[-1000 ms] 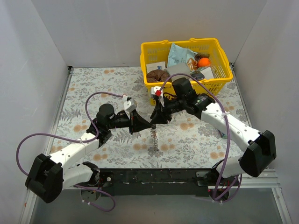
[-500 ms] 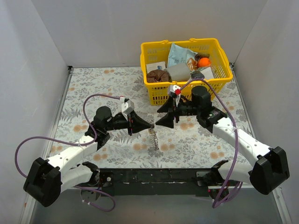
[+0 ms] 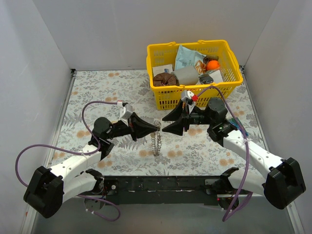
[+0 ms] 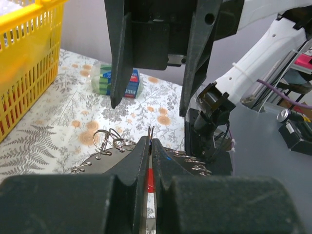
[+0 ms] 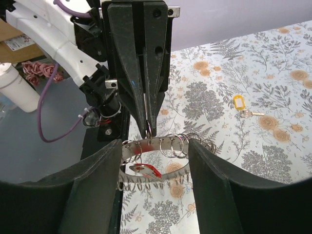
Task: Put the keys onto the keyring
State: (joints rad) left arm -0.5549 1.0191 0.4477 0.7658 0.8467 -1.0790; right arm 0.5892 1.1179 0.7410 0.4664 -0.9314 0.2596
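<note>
Top external: keyring (image 3: 156,142) is pinched at its top by the left tool (image 3: 157,127), fingers pressed together, and hangs below it. The right tool (image 3: 164,127) is held spread, facing it tip to tip. One yellow-headed key (image 5: 238,102) is seen on the worktop (image 3: 97,87), well apart

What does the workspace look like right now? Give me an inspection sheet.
Surface: floral table.
Job's things: keyring hangs from the left gripper, a red key with it; a yellow key lies loose on the table.
Clutter: yellow basket full of odds and ends; green-blue pack.
Grippers: left shut on the keyring; right gripper open, facing it.
Cables: purple cables looped off the arms.
Surroundings: white walls.
</note>
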